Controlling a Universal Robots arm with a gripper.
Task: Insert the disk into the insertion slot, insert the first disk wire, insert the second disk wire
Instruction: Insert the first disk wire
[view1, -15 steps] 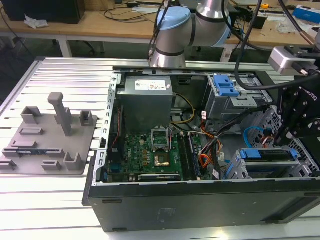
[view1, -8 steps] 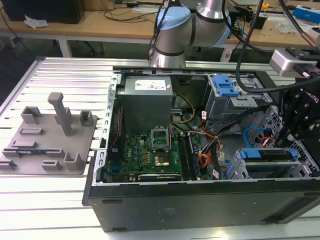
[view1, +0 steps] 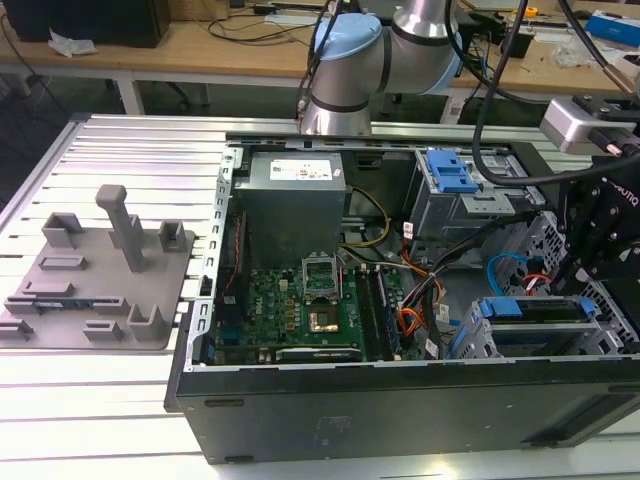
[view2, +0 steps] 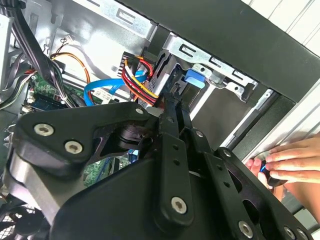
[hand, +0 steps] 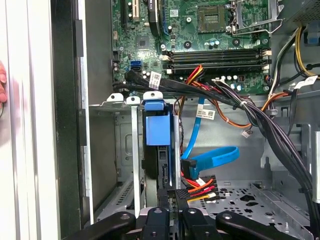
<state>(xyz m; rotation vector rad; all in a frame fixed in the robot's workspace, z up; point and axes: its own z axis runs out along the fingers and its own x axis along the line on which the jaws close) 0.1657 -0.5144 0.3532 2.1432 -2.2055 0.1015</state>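
Ribbed metal table (view1: 120, 150); at the exterior view's right my claw (view1: 592, 285) hangs over the silver blue-framed disk (view1: 530, 308), seated in the grey perforated slot (view1: 475, 340). In the first wrist view it pinches a black red-yellow-wired plug (hand: 176, 194); push squarely, I think.

Blue-framed disk (view1: 530, 308) inside grey insertion slot (view1: 478, 345)

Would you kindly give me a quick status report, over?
Hand shut on wire plug at disk. Disk in insertion slot. Person's fingers beside case wall.
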